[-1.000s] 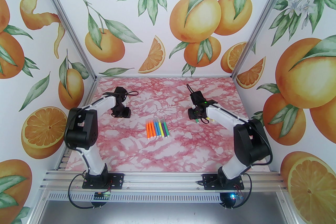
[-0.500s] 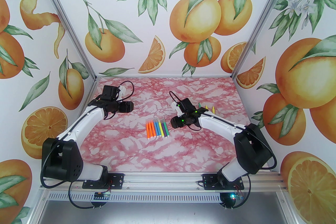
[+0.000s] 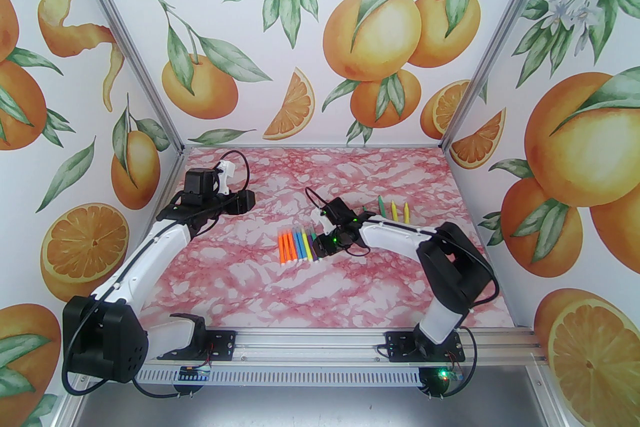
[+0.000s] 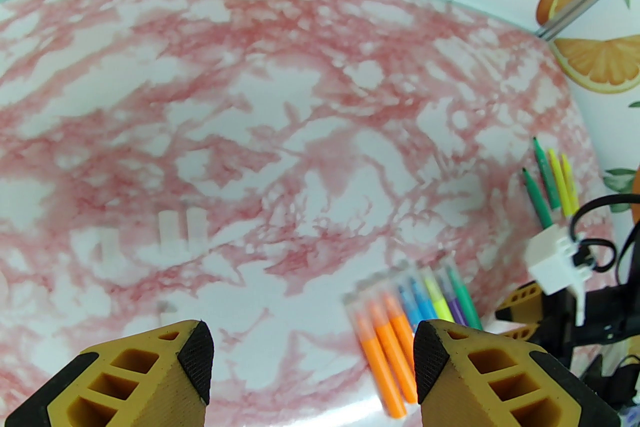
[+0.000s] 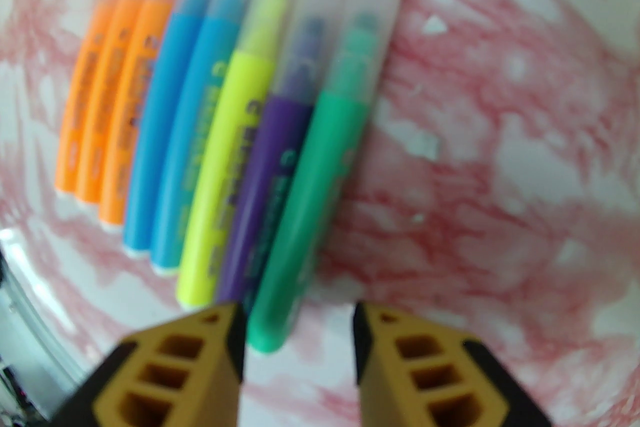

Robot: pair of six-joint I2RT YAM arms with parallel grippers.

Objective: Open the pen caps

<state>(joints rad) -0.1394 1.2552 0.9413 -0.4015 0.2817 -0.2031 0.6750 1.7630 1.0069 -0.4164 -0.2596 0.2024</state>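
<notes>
right gripper (image 5: pixel 299 320) hovers over the near end of the green marker (image 5: pixel 317 194), jaws parted, nothing between them. eight markers lie side by side mid-table (image 3: pixel 300 315). pen caps (image 5: pixel 372 29) are translucent and seated on the far ends of the markers. left gripper (image 4: pixel 312 350) is farther back on the left, jaws spread wide, empty. four uncapped pens (image 3: pixel 394 210) lie beyond, right of centre.

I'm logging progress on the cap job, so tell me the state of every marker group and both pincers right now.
Row of eight markers: translucent caps on, lying side by side.
Four markers right of the row: uncapped, lying flat.
Left pincer: open, empty.
Right pincer: open, empty, above the row.
</notes>
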